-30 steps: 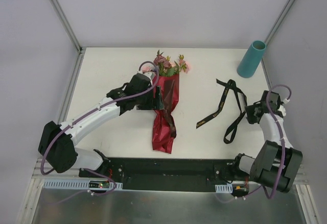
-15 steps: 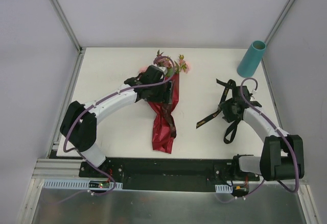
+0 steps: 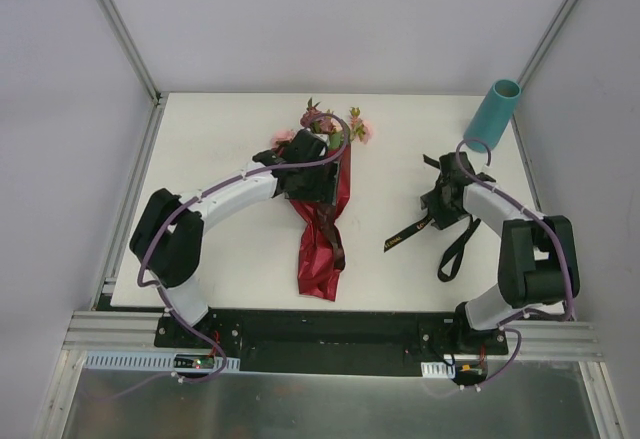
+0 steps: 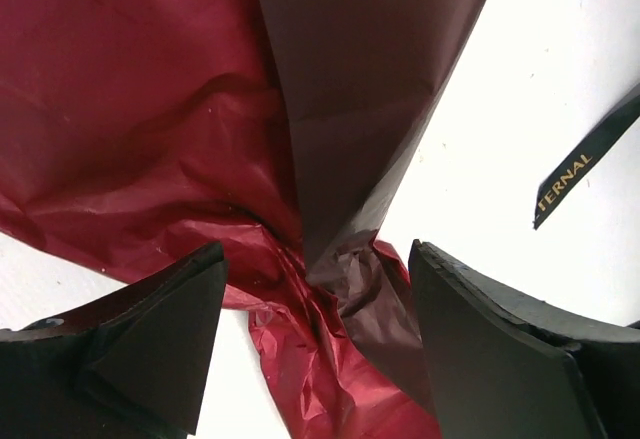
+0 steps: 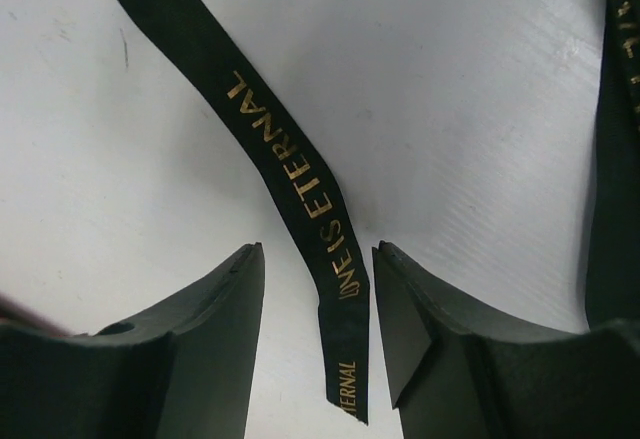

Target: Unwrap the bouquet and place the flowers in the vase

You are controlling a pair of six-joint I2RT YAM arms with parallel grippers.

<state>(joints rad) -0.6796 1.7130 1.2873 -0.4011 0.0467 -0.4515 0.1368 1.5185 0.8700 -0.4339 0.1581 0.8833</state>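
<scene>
Left tool (image 4: 315,259) is spread wide open right over the bouquet (image 3: 320,249), jaws either side of the scrunched waist of the maroon paper wrap (image 4: 150,99), not pinching anything. Right tool (image 5: 318,254) is open too, low over the loose black ribbon (image 5: 300,174) with gold "LOVE IS ETERNAL" lettering. The ribbon lies untied on the white surface (image 3: 220,139), well apart to the right of the bouquet. Left arm (image 3: 235,194) covers the top of the wrap, so only some pink and mauve flowers (image 3: 325,119) poke out the far end. Teal vase (image 3: 492,116) stands in the far right corner.
</scene>
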